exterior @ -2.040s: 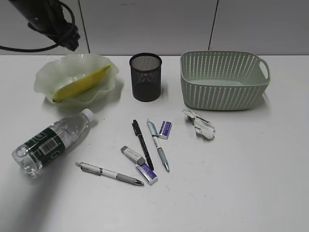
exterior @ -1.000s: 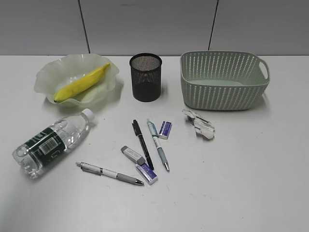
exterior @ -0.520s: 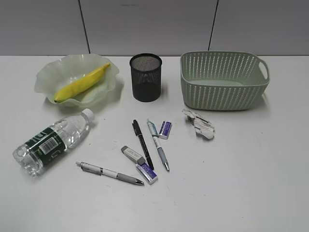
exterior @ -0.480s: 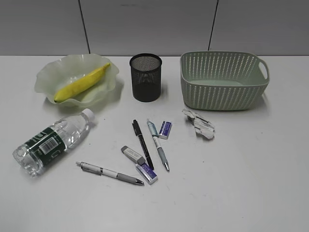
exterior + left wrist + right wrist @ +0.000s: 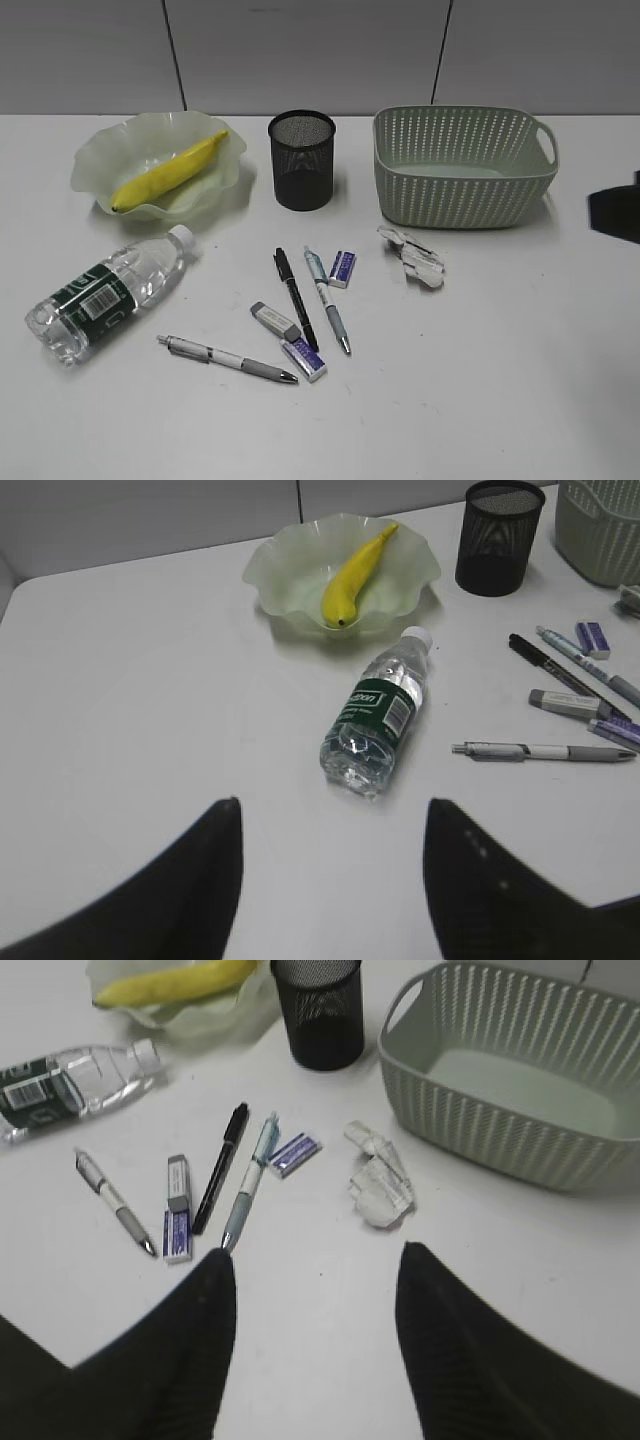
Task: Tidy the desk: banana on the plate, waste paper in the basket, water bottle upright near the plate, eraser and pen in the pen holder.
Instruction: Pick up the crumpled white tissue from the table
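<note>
While crumpled, waste paper [image 5: 411,256] looks white — perhaps dark-marked.

Right arm [image 5: 615,212] cut by frame edge; bottle [image 5: 70,1078] base fully in view.

On the white desk [image 5: 520,380], a yellow banana [image 5: 168,172] is seen lying in the wavy green plate [image 5: 100,150]. The clear bottle [image 5: 105,292] is laid on its side below it. The crumpled paper [image 5: 412,256] is found just before the perforated basket [image 5: 465,190]. Pens [image 5: 295,296] and erasers [image 5: 342,268] are scattered before the upright black mesh holder [image 5: 302,160].
</note>
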Controlling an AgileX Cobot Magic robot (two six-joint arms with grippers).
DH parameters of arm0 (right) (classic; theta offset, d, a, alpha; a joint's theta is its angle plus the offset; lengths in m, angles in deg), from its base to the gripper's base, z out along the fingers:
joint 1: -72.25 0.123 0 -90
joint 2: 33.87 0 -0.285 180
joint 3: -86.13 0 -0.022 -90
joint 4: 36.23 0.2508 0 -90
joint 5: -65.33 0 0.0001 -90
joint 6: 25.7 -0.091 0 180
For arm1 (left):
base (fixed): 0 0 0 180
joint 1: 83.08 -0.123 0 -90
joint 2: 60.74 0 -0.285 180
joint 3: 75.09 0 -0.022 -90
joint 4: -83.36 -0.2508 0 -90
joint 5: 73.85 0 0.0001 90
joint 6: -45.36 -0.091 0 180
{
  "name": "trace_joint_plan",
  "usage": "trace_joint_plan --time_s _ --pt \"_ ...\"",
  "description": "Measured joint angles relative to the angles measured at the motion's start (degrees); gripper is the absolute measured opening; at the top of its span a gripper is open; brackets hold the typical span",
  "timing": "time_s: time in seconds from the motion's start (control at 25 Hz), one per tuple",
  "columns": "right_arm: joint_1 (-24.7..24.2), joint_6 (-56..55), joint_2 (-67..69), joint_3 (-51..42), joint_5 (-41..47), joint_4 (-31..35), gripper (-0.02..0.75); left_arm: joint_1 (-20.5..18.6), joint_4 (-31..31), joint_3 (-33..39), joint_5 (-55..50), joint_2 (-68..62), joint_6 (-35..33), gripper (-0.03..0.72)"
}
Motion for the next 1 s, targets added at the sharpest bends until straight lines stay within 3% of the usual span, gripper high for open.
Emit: trace_joint_plan --time_s 0.4,0.68,1.0 --pt "14.01 1.28 39.88 12.68 -9.55 -5.91 0.453 0.0 0.33 0.0 0.25 0.04 0.0 0.433" --pt "14.65 -5.5 59.45 18.61 -16.88 -6.47 0.47 0.0 0.39 0.01 0.25 0.04 0.0 0.433" --pt "14.65 -6.21 69.48 23.85 -20.0 -6.72 0.438 0.0 0.45 0.01 0.25 0.04 0.0 0.433"
